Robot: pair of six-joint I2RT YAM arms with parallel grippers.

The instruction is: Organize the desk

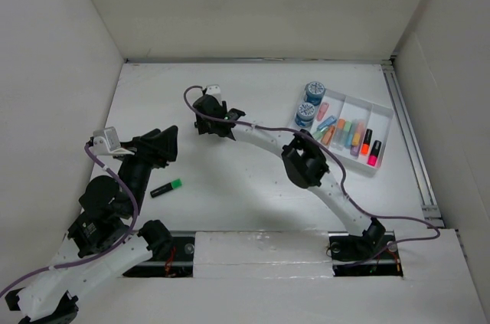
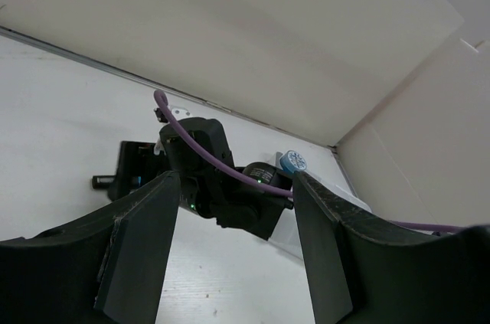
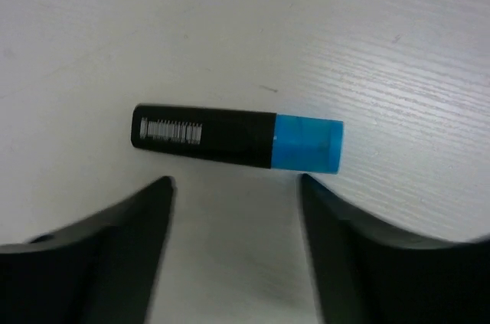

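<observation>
Tabletop (image 1: 253, 201): white, walled, lay under both arms.
Right claw (image 3: 236, 186): gaped wide, empty; blue marker (image 3: 237, 137) lay just ahead, seen in wrist view only.
Left claw (image 2: 233, 186): gaped, empty.
Top view only: green marker (image 1: 166, 188) near left arm.

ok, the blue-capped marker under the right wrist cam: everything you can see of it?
The marker is short and stubby and looks like plastic. It has a glossy black barrel, a blue cap on its right end in the right wrist view, and a white barcode label near the other end. The cap is on. It lies flat on the white desk, nearly level across that view with the cap end slightly lower. Only the desk touches it. The right gripper is open, its fingers stopping short of the marker.
</observation>
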